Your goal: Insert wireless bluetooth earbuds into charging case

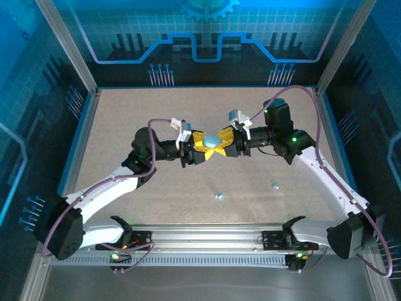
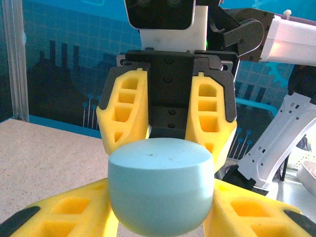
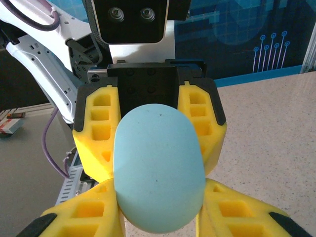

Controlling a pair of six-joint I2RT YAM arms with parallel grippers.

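Two earbuds (image 1: 218, 195) are lying loose on the worktop (image 1: 188, 113). One is a bit below the middle of the overhead frame, and the other (image 1: 275, 185) is off to its right and slightly higher, well apart from it. Both are tiny and look light blue from up there.

The charging case (image 1: 212, 139) is a smooth light-blue pebble with the lid shut. It sits dead centre in the overhead shot, higher in the frame than both buds and clear of them.

Both arms meet right at it. The left hand (image 1: 207, 146) comes in from the left and the right hand (image 1: 219, 142) from the right, nose to nose. In the left wrist view the case (image 2: 160, 185) sits between that hand's yellow fingers (image 2: 74, 212), but they're still part open and not yet closed on it. It's different in the right wrist view, where the case (image 3: 159, 170) is pinched between the right hand's own fingers (image 3: 237, 212), so that hand is gripping it.
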